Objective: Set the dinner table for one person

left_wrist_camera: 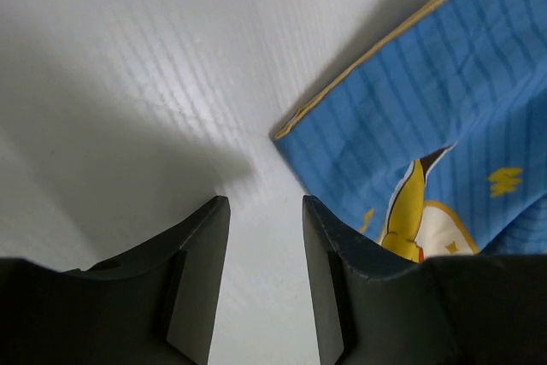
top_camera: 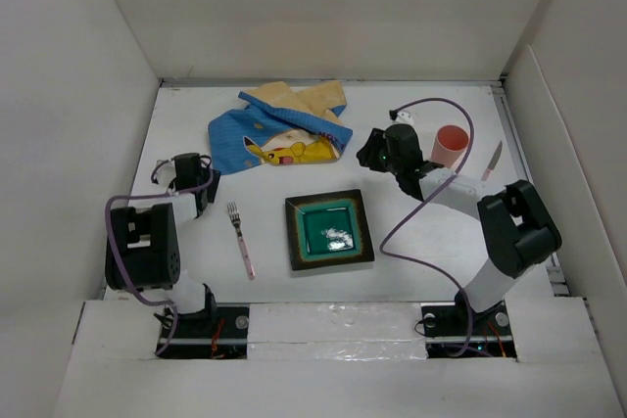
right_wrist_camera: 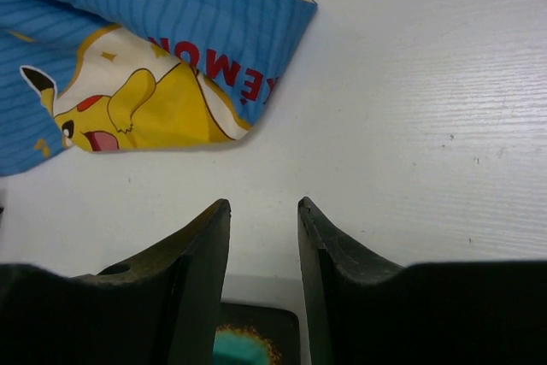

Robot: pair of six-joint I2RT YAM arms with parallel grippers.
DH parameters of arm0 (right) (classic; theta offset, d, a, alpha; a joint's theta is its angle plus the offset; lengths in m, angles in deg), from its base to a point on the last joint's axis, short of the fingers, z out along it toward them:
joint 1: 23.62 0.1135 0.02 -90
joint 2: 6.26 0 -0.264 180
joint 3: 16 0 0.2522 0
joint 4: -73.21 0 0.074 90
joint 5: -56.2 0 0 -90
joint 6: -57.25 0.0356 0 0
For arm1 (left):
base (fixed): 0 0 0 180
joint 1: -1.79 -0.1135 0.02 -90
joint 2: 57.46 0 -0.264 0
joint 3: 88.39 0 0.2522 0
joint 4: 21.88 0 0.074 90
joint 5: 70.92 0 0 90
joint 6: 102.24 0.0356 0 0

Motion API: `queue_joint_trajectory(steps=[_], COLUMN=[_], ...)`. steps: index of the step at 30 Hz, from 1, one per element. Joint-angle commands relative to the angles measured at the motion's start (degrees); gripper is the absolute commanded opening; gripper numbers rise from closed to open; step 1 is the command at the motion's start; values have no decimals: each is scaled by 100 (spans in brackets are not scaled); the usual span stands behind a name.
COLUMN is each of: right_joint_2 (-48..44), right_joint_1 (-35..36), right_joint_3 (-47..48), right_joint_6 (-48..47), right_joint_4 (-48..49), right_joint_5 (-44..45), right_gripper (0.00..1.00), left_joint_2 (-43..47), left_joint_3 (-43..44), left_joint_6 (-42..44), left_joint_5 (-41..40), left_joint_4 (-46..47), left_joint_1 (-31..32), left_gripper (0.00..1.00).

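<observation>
Counter (top_camera: 411,271) with a blue cloth (top_camera: 245,131) at the far side
Left hand (left_wrist_camera: 265,203) and right hand (right_wrist_camera: 263,204) hover slightly parted, holding nothing.

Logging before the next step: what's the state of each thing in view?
cloth: crumpled, partly folded over
plate: flat, empty
fork: lying flat, left of plate
cup: upright
knife: lying flat, right of cup
left tool: open, empty
right tool: open, empty
</observation>
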Motion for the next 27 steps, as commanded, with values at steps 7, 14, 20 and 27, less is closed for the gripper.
queue_joint_trajectory(steps=[7,14,20,27], right_joint_2=[-783,-915,-827,-915], right_joint_1=[103,33,-73,-125], right_joint_3=[-232,-311,-390,-425], right_joint_6=[-219,-290,-281,-281], right_joint_4=[511,652,766,775], right_joint_5=[-115,-237,-317,-396], right_gripper=[44,44,44,45], left_joint_2=[-1188,-1541,-1515,-1645], left_joint_3=[1971,2351,2273,2333], left_joint_6=[787,999,1061,1578], left_joint_5=[-717,-674,-533,-393], left_joint_4=[-1817,-2309,-2362,-2431], left_joint_1=[18,185,185,185], left_gripper=[33,29,28,29])
